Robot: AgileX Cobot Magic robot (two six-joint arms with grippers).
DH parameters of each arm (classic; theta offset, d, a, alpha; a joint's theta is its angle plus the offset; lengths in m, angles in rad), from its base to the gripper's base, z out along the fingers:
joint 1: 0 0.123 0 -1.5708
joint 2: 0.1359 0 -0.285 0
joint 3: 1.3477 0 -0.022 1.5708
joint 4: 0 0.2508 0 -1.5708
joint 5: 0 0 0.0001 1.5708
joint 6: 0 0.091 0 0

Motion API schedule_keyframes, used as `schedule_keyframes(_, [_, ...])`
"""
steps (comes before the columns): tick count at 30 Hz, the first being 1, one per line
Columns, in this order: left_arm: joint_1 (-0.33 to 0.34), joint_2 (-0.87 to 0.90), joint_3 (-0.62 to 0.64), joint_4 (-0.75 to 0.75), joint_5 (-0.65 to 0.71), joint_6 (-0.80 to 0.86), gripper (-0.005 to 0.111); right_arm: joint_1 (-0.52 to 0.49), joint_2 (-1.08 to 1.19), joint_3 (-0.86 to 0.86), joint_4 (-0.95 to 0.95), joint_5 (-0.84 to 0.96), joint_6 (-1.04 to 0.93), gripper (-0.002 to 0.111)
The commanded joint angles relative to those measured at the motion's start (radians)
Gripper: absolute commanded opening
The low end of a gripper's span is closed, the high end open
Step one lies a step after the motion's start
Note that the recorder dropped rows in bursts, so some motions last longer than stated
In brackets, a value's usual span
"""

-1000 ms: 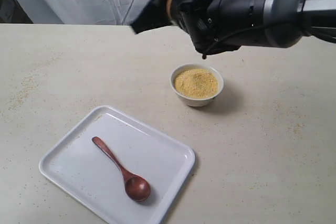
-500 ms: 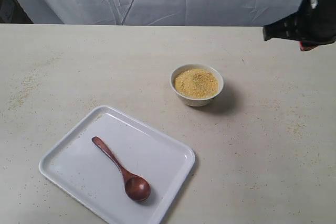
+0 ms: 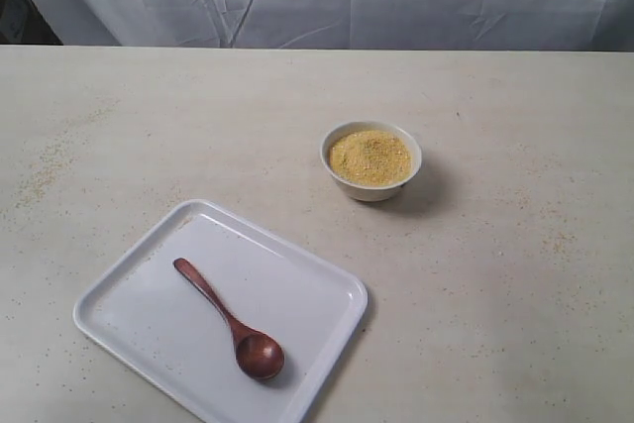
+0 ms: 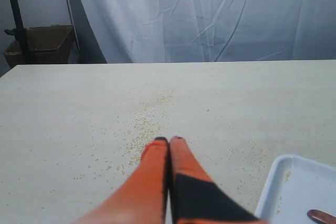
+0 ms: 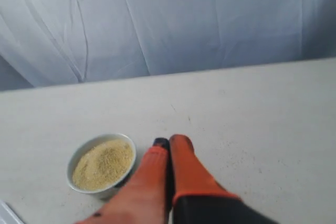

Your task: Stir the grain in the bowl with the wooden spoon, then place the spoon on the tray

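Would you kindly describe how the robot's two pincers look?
Both look alike: the left pincer and the right pincer each have two slim, tapering orange fingers with a touch of black at the tip end. One finger of each carries a black section nearer the wrist. No cables or markings show.

We see a pale beige tabletop (image 3: pixel 515 324). Directly on it rest a large flat white rectangular plastic tray (image 3: pixel 139 316) at the near left and, well apart toward the middle, a small round white ceramic bowl (image 3: pixel 373 192). Loose yellow granules (image 3: pixel 42 175) speckle its left side.
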Motion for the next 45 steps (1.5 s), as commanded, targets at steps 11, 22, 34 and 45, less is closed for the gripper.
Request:
schedule_keyframes(11, [0.001, -0.005, 0.004, -0.003, -0.005, -0.003, 0.000, -0.005, -0.473, 0.183, 0.102, 0.124, -0.001, -0.001])
schedule_keyframes(22, [0.001, -0.005, 0.004, -0.003, -0.005, -0.003, 0.000, -0.245, -0.473, 0.185, 0.120, 0.127, -0.001, -0.001])
schedule_keyframes(34, [0.001, -0.005, 0.004, -0.003, -0.005, -0.003, 0.000, -0.253, -0.473, 0.187, 0.191, 0.087, -0.366, -0.001])
schedule_keyframes(45, [0.001, -0.005, 0.004, -0.003, -0.005, -0.003, 0.000, -0.253, -0.473, 0.364, 0.232, -0.013, -0.366, -0.001])
